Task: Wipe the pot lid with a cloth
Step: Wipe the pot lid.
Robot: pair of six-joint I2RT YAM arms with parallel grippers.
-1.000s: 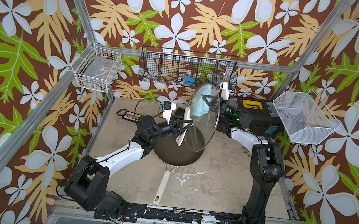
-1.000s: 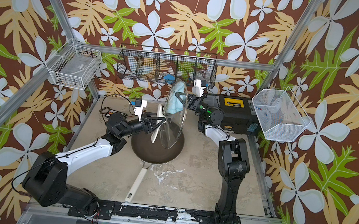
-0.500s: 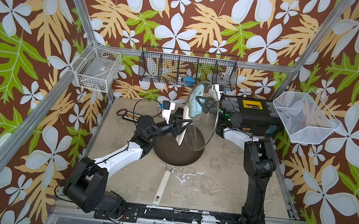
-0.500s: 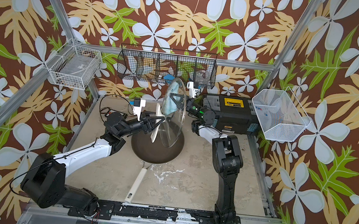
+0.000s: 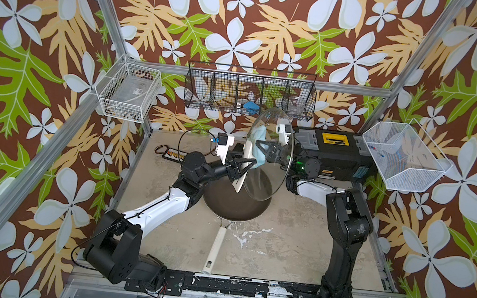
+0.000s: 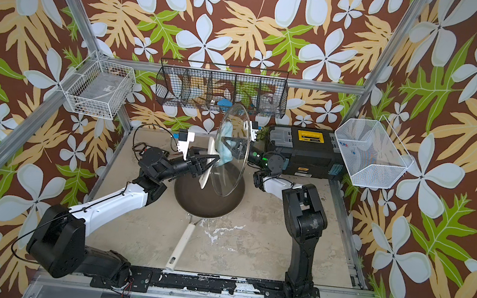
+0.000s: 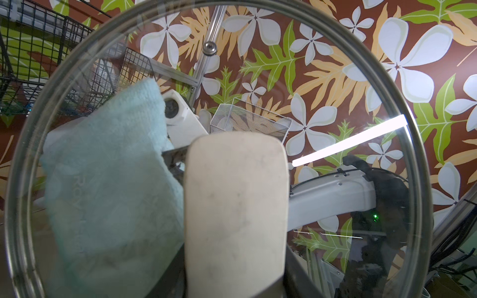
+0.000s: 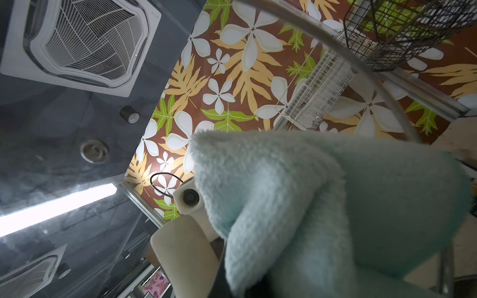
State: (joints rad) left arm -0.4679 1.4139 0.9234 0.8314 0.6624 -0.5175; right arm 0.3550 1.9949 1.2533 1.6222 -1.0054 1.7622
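You have a clear glass lid [image 5: 270, 180] with a cream bar handle [image 5: 242, 171], a pale blue cloth [image 7: 111, 193], a dark brown pan [image 5: 234, 206], a black box [image 5: 335, 160] with a yellow label, and brown walls [image 5: 244, 20] patterned with white flowers and green and tan leaves.

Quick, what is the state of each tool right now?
Left tool: closed, holding the pot lid by its handle.
Right tool: closed, holding the cloth.

Pan, baskets and toolbox in a floral-walled cell.
A dark pan [image 5: 234, 208] sits mid-table [image 5: 281, 251], its cream handle [image 5: 214, 250] pointing toward the front edge. A black rack [image 5: 249, 92] hangs on the back wall. A grid basket [image 5: 130, 93] and a mesh basket [image 5: 405, 156] hang at the sides, and a toolbox [image 5: 336, 157] is just beside the mesh one.
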